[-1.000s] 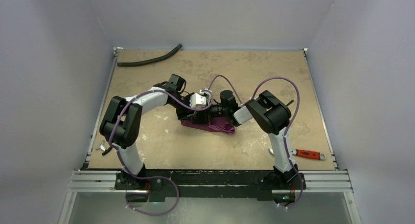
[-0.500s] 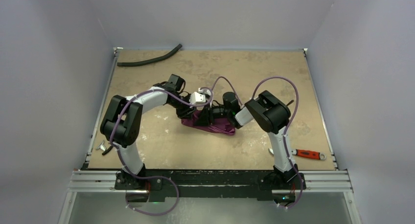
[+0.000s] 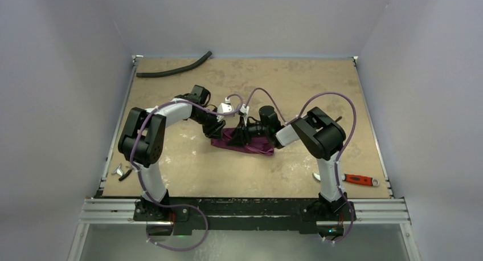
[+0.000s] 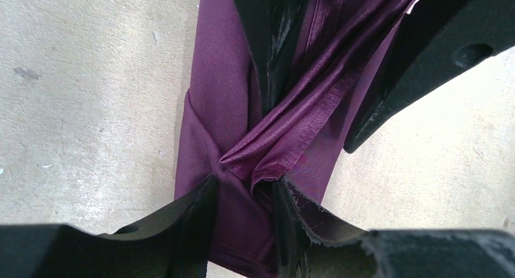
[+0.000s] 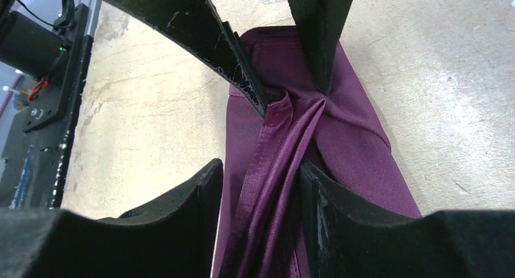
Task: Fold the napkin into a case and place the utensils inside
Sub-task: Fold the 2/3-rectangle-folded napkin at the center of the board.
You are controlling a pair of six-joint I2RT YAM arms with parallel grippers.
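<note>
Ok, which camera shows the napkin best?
Left wrist. The napkin fills the frame, and its raised fold shows clearly, ending by the parted fingers of the left gripper. The right wrist view shows the same fold from the other end, between the open right gripper. The top view gives only a small purple patch, partly hidden by both grippers.

Plum-purple napkin (image 3: 250,144) on mottled tan table (image 3: 285,84); black hose (image 3: 174,71); red-handled tool (image 3: 360,179).

The right gripper (image 5: 261,181) straddles, jaws apart, a raised ridge of the napkin (image 5: 355,138), with its far end by the parted fingers of the left gripper (image 5: 296,99).
</note>
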